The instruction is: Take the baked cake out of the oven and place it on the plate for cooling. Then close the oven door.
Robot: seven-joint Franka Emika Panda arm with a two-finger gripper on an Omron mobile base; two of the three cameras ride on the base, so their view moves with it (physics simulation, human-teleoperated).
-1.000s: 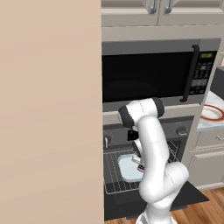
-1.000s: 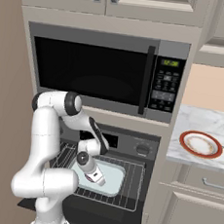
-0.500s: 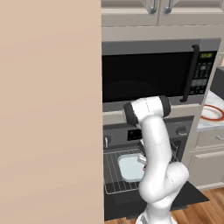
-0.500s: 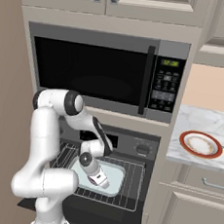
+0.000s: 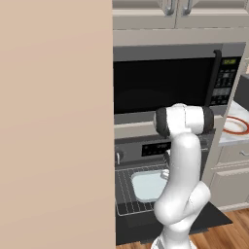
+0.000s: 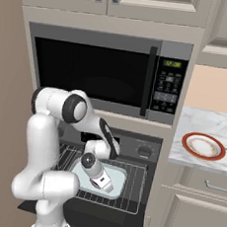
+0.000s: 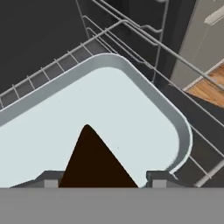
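The wire rack looks like thin grey metal; the tray on it is smooth, matt, pale blue-white; the cake is flat dark brown. The plate looks glazed; the worktop is veined like marble; the floor looks like wood.

The white arm rises from its base, bends at a dark-jointed elbow held high, then folds forward and down, so the wrist and hand point steeply downward. The pincer hangs at the end of the hand, low in front of the arm's trunk. From the hand camera its two dark fingertips stand well apart at the lower edge, the jaws spread wide
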